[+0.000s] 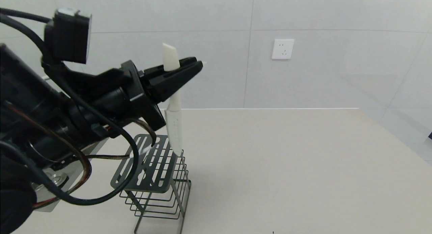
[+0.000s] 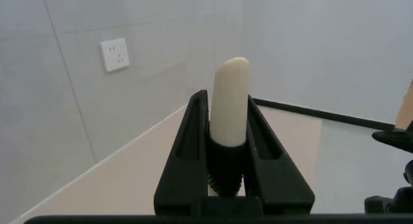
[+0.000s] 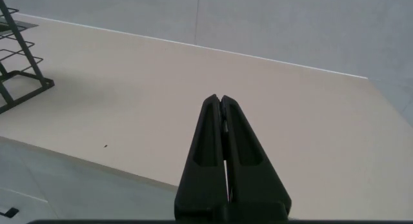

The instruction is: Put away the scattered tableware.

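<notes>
- Your left gripper (image 1: 193, 68) is clamped on the white utensil (image 1: 174, 122), which stands upright with its low end at the top of the wire rack (image 1: 158, 159), near the left edge of the worktop (image 1: 287, 166).
- Move it left to line its low end up with a slot in the rack's top, lower it, then let go.

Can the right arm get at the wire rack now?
Probably: only table lies between the right gripper and the wire rack, though the left gripper holds a white utensil over it.

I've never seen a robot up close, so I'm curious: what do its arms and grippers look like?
The left gripper has two long matte-black fingers tapering to a wedge, with a boxy black camera above its wrist. Thick black cables and a thinner brown cable loop beside the left arm. The right gripper has the same black tapered fingers.
</notes>
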Available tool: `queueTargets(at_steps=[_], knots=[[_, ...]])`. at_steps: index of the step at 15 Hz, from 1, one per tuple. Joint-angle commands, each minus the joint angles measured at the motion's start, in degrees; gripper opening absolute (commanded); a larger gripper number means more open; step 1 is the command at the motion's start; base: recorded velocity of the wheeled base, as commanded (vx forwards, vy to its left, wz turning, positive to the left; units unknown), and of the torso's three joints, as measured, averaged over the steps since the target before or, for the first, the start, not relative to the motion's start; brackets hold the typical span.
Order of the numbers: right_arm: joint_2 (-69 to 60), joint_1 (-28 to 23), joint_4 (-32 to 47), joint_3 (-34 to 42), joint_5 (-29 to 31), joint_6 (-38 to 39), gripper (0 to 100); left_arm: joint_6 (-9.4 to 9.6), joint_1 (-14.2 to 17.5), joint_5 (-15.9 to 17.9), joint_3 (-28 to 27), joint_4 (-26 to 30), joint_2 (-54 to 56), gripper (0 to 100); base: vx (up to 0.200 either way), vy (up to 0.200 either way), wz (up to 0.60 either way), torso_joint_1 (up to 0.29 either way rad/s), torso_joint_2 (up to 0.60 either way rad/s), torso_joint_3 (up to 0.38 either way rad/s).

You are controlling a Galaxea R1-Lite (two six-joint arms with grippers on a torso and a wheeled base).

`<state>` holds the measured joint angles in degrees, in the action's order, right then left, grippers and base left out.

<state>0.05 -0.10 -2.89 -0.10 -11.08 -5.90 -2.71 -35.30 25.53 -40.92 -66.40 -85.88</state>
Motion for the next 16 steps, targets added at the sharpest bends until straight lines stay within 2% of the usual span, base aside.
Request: queueTargets(at_steps=[1, 3, 6, 7, 8, 9, 10, 12, 13, 16], knots=[[0.04, 0.01, -0.01, 0.1, 0.62, -0.52, 0, 1.21, -0.2, -2.68, -4.69, 1.36, 1.07, 0, 0.0, 0.0, 0.0, 0.0, 0.0, 0.0], [0.13, 0.01, -0.01, 0.01, 3.35, -0.69, 0, 1.21, -1.35, -7.77, -6.71, 2.77, 0.89, 0, 0.0, 0.0, 0.0, 0.0, 0.0, 0.0], [0.13, 0.01, 0.34, 0.1, 5.63, 0.71, 0, 1.39, -3.1, -17.88, -6.71, 4.35, 0.89, 0, 0.0, 0.0, 0.0, 0.0, 0.0, 0.0], [0.13, 0.01, 1.04, 0.1, 5.9, 1.33, 0, 1.39, -3.37, -20.34, -6.45, 4.53, 0.89, 0, 0.0, 0.0, 0.0, 0.0, 0.0, 0.0], [0.04, 0.01, 2.01, 0.01, 6.07, 1.95, 0, 1.48, -4.95, -25.97, -6.36, 4.62, 1.07, 0, 0.0, 0.0, 0.0, 0.0, 0.0, 0.0], [0.13, 0.01, 2.1, 0.01, 6.34, 2.03, 0, 2.27, -5.74, -28.6, -6.36, 4.62, 1.16, 0, 0.0, 0.0, 0.0, 0.0, 0.0, 0.0], [0.13, 0.01, 2.19, 0.1, 6.77, 2.3, 0, 3.85, -6.0, -30.27, -5.83, 4.62, 1.16, 0, 0.0, 0.0, 0.0, 0.0, 0.0, 0.0], [0.13, 0.01, 2.54, 0.01, 7.48, 4.58, 0, 6.84, -5.21, -30.98, -3.55, 4.26, 1.33, 0, 0.0, 0.0, 0.0, 0.0, 0.0, 0.0], [0.13, 0.01, 3.15, 0.01, 9.24, 6.16, 0, 8.33, -5.04, -32.91, -2.23, 3.82, 1.24, 0, 0.0, 0.0, 0.0, 0.0, 0.0, 0.0], [0.13, 0.01, 3.15, -0.08, 9.59, 6.43, 0, 9.12, -5.13, -37.74, -0.03, 1.19, 1.16, 0, 0.0, 0.0, 0.0, 0.0, 0.0, 0.0]])
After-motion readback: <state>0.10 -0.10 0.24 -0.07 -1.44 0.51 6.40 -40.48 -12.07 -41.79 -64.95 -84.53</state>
